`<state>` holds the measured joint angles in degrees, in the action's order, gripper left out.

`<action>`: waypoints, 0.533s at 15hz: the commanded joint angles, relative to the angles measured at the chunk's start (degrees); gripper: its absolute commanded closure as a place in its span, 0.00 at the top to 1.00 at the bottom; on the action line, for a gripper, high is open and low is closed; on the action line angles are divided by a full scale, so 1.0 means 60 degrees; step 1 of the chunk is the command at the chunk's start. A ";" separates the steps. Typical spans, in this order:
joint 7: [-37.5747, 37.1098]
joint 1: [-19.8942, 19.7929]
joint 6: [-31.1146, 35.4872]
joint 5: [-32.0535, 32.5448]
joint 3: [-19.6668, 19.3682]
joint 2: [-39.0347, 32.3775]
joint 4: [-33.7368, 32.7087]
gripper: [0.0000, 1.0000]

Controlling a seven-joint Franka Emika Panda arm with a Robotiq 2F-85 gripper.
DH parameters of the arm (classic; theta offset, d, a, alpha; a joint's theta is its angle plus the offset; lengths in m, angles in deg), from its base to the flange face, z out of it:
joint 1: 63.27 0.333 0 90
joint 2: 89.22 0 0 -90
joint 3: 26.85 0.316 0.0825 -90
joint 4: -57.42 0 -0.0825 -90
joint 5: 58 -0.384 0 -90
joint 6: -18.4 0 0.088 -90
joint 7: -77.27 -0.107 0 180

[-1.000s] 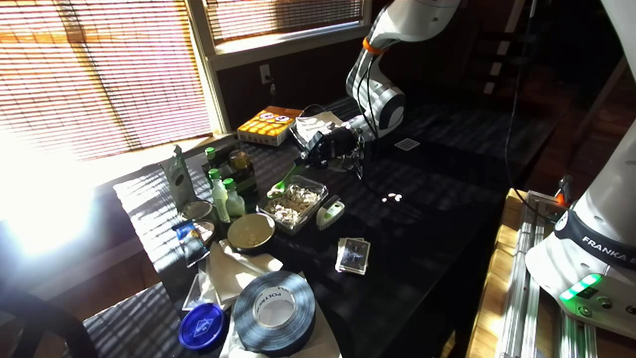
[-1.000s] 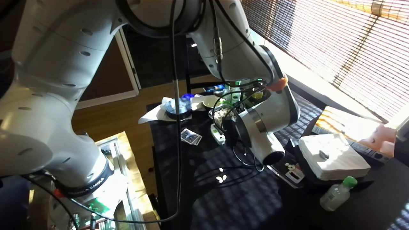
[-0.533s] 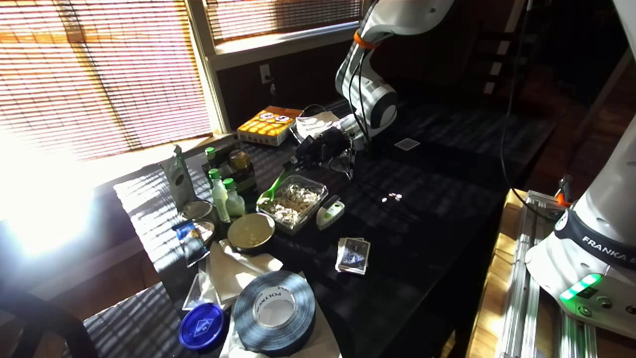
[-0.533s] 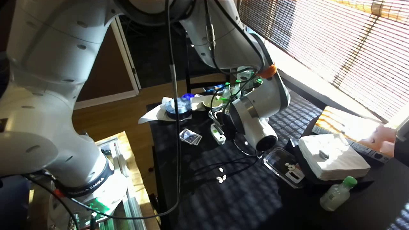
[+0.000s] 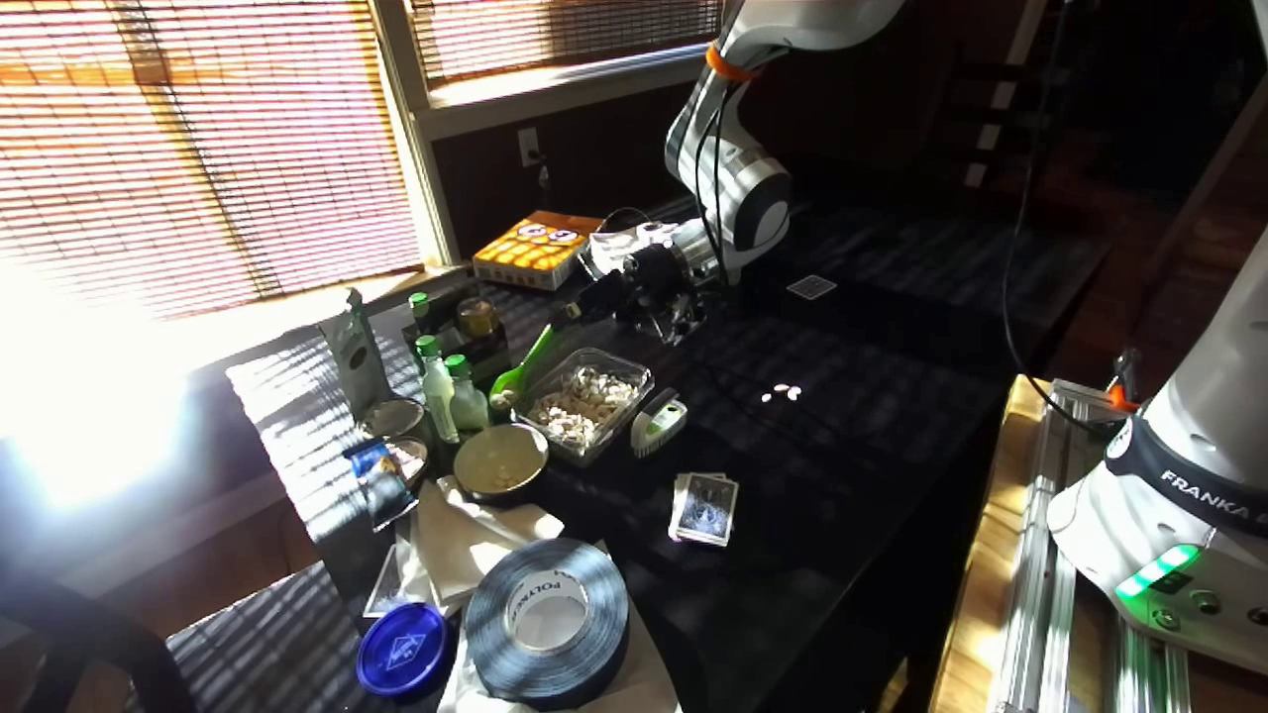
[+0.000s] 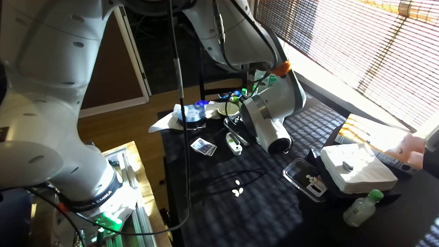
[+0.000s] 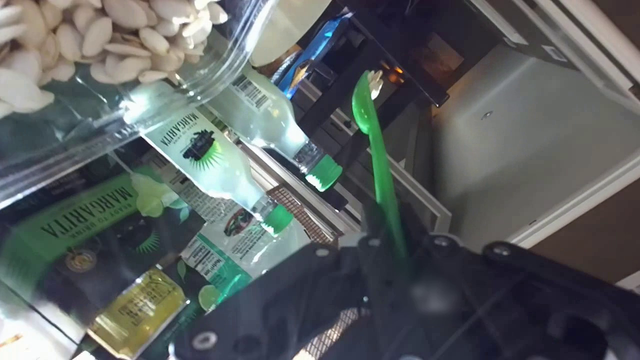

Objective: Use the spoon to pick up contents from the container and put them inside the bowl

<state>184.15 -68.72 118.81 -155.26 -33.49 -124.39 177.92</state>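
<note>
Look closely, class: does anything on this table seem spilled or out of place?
Yes: a few pale seeds lie loose on the black tabletop in both exterior views, apart from the clear container holding many similar ones, so they look spilled.

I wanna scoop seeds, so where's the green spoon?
In an exterior view, left of centre, the robot's hand holds the green spoon, its scoop showing between the clear plastic tub and a green-capped bottle.

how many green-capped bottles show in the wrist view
2: the MARGARITA-labelled bottle, nearer the carton; the barcode-showing bottle, nearer the blue packet. More may hide behind the container.
</note>
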 commanded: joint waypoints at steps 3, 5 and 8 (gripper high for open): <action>0.2138 0.0057 -0.0357 -0.0354 0.0080 0.0220 0.0298 0.03; 0.2639 0.0076 -0.0355 -0.0438 0.0092 0.0178 0.0268 0.03; 0.3364 0.0130 -0.0210 -0.0718 0.0095 0.0155 0.0253 0.03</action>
<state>199.65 -68.52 117.04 -156.78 -32.96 -124.27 178.37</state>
